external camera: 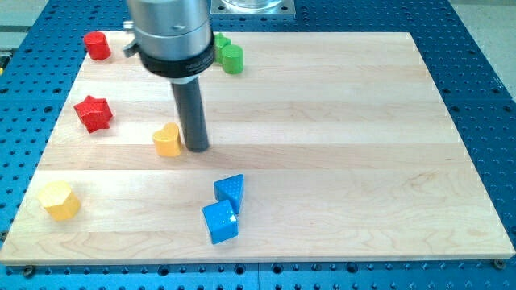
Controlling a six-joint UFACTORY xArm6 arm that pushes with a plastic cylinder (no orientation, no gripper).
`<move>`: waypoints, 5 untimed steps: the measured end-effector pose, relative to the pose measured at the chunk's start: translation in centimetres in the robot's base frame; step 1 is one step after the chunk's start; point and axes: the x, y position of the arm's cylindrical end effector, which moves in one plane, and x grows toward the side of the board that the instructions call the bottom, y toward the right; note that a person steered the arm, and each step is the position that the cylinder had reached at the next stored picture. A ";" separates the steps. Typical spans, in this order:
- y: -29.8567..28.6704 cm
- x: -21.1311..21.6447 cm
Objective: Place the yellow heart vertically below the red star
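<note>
Blue cube block (220, 222) at the view's bottom, blue triangular block (230, 191) touching it. Yellow heart block (168, 139) sits just left of my tip (196, 148), about touching. No gripper, only a rod. Red star block (93, 113) up-left of the heart.

The arm's grey housing (171, 36) runs off the view's top edge and covers part of the green block (228, 56), so its shape cannot be told. The counter (339, 161) loses its bottom-left corner at the view's left edge.
</note>
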 end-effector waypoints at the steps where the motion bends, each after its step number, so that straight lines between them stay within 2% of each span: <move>1: -5.2 0.0; 2: -11.2 0.9; 3: -12.2 -1.4; 4: -13.1 1.8; 5: -14.2 2.7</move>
